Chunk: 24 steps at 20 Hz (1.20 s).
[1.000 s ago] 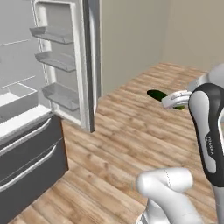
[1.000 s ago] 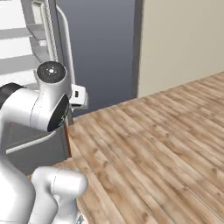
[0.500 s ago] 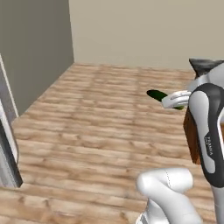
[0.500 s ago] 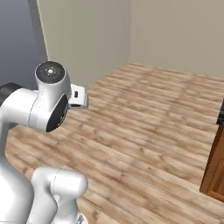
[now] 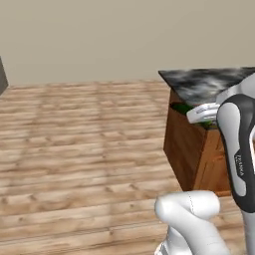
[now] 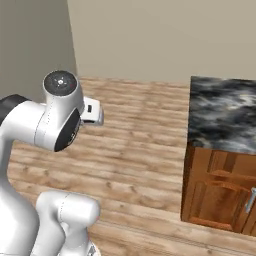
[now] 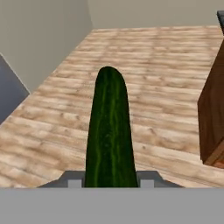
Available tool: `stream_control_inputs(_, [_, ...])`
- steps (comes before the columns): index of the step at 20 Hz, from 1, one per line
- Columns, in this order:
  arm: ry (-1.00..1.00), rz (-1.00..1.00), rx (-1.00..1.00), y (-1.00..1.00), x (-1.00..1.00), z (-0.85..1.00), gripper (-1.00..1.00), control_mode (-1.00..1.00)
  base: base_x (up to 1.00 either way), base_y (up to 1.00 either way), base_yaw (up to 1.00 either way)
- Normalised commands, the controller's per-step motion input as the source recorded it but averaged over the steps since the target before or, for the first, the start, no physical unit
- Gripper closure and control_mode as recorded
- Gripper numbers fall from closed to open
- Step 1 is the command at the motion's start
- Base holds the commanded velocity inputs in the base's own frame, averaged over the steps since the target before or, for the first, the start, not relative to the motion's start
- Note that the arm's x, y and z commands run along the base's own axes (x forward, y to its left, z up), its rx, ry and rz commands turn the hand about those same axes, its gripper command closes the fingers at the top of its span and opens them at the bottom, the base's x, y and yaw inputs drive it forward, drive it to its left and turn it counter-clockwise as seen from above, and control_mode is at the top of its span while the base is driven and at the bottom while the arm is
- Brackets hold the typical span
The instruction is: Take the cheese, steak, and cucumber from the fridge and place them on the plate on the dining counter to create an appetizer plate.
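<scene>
A dark green glossy cucumber [image 7: 109, 131] sticks out lengthways from my gripper [image 7: 110, 180], which is shut on its near end, with a fingertip [image 7: 74, 179] on each side. From the left base, the cucumber's tip [image 5: 180, 107] pokes out past the white hand [image 5: 201, 113], level with the corner of the dining counter [image 5: 206, 82]. That counter has a dark marbled top [image 6: 225, 110] on a reddish-brown wooden base [image 7: 214, 118]. A grey-blue strip of the fridge [image 7: 8, 94] lies at the left edge. The plate, cheese and steak are out of view.
Light wooden floor [image 5: 84, 139] stretches between me and the beige walls [image 5: 99, 35]. The counter's wooden end panel [image 5: 182, 144] stands close on the right, with a cabinet door and handle [image 6: 248, 202] lower down.
The whole picture has swung as the base turned. The open fridge has slid off to the left and the dining counter has come in from the right. The cucumber stays in the gripper.
</scene>
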Motion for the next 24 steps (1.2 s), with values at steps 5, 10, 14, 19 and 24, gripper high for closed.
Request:
stream_control_inputs(5, [0.0,0.0,0.0,0.0,0.0,0.0,1.0,1.0,1.0,0.06,-0.25])
stream_control_inputs(10, [0.0,0.0,0.0,0.0,0.0,0.0,1.0,1.0,1.0,0.42,-0.25])
stream_control_inputs(14, [0.0,0.0,0.0,0.0,0.0,0.0,1.0,1.0,1.0,0.54,-0.38])
stream_control_inputs(19, [0.0,0.0,0.0,0.0,0.0,0.0,1.0,1.0,1.0,0.68,-0.58])
stream_control_inputs(24, [0.0,0.0,0.0,0.0,0.0,0.0,1.0,1.0,1.0,0.64,-0.72])
